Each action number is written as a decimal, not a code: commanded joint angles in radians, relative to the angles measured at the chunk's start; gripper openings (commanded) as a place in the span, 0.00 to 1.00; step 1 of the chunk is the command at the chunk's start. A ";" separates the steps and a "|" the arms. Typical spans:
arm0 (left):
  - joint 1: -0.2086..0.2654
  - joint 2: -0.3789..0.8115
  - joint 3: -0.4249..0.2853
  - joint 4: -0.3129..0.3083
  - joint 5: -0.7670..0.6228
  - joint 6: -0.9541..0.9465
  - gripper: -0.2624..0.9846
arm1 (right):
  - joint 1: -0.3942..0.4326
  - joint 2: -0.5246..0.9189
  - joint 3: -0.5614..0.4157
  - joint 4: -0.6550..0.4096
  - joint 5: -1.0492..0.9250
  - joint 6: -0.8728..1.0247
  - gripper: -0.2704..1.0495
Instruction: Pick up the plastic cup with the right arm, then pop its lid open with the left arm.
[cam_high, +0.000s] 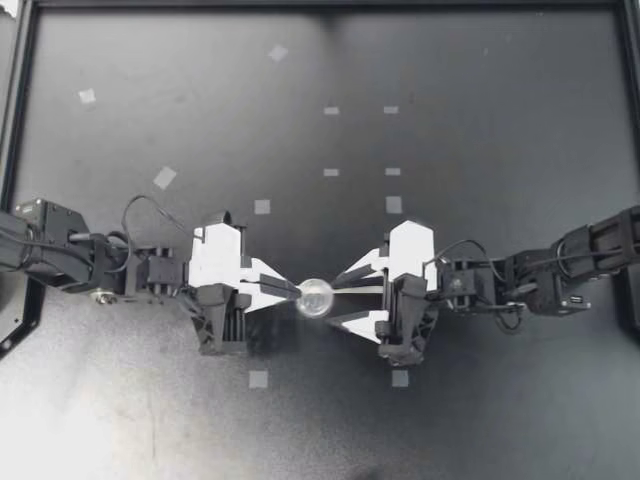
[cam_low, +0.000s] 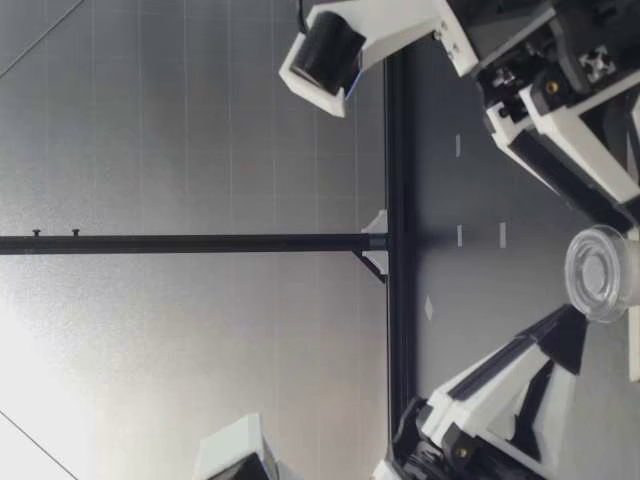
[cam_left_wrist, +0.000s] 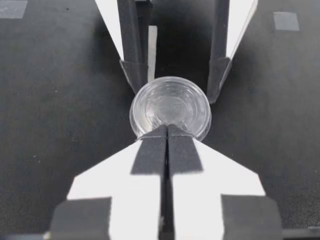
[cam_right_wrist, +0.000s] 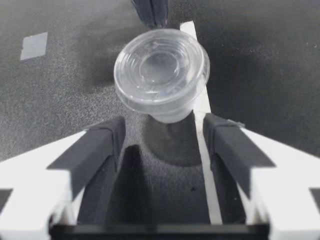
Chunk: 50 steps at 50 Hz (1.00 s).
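Top view: we see our left gripper (cam_high: 294, 292) and our right gripper (cam_high: 336, 300) meeting nose to nose near the middle of the dark table (cam_high: 480, 130), a little toward its near side, with a small clear plastic cup (cam_high: 314, 298) between them; our left fingers lie pressed together on the cup's left rim, while our right fingers stand spread on either side of its right flank; pale tape marks (cam_high: 261, 206) dot the surface around both arms. Low view: the cup (cam_low: 603, 272) sits between the two grippers, a dark finger (cam_low: 570, 175) of our right gripper slanting down beside it and our left gripper (cam_low: 572, 322) touching it from the other side; we cannot tell here whether the cup rests on the table. Left wrist view: our left gripper (cam_left_wrist: 167, 131) is pinching the cup's (cam_left_wrist: 170, 107) near rim, its two fingers closed tight with only a thin seam between them; our right fingers (cam_left_wrist: 131, 70) flank the cup's far side, set wide. Right wrist view: our right gripper (cam_right_wrist: 162, 132) is spread wide, and the cup (cam_right_wrist: 161, 72) sits just ahead of the fingertips, touching neither; it seems to be clear of the table, with a shadow under it; our left gripper (cam_right_wrist: 151, 12) grips its far rim, and a white strip (cam_right_wrist: 200, 115) on the table runs under the cup.
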 joint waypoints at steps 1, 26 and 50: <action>0.005 -0.008 -0.020 0.002 -0.011 0.000 0.13 | -0.006 -0.008 -0.023 -0.002 -0.005 -0.002 0.68; 0.003 0.031 -0.035 0.002 -0.011 -0.002 0.13 | -0.006 0.002 -0.041 -0.003 -0.002 -0.005 0.67; 0.005 0.038 -0.038 0.002 -0.011 -0.002 0.13 | -0.006 -0.034 -0.058 -0.011 0.127 -0.029 0.54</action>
